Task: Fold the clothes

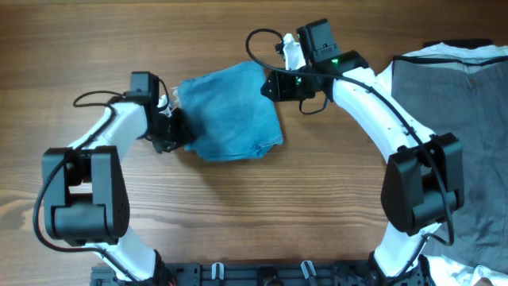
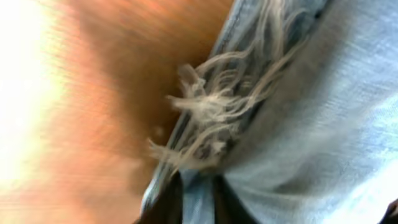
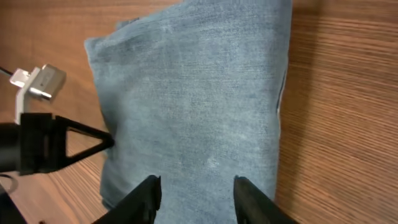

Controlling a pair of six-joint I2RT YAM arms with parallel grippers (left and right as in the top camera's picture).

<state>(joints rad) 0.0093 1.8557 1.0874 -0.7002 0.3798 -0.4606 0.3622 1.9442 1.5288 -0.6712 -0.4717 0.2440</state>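
Note:
The clothes [image 1: 230,111], a pair of light blue faded jeans, lie folded into a compact bundle on the wooden table between my two arms. My left gripper [image 1: 171,131] is at the bundle's left edge. In the blurred left wrist view its dark fingers [image 2: 166,206] pinch a strip of denim just below the frayed whitish hem [image 2: 211,118]. My right gripper [image 1: 274,83] is at the bundle's upper right edge. In the right wrist view, the right gripper [image 3: 196,193] stands open over the flat denim [image 3: 193,93], with nothing gripped.
A dark grey garment [image 1: 468,119] lies on a white cloth [image 1: 444,56] at the table's right side, behind the right arm. The left arm's gripper [image 3: 62,146] shows at the bundle's left edge in the right wrist view. The arm bases [image 1: 262,274] stand along the front edge.

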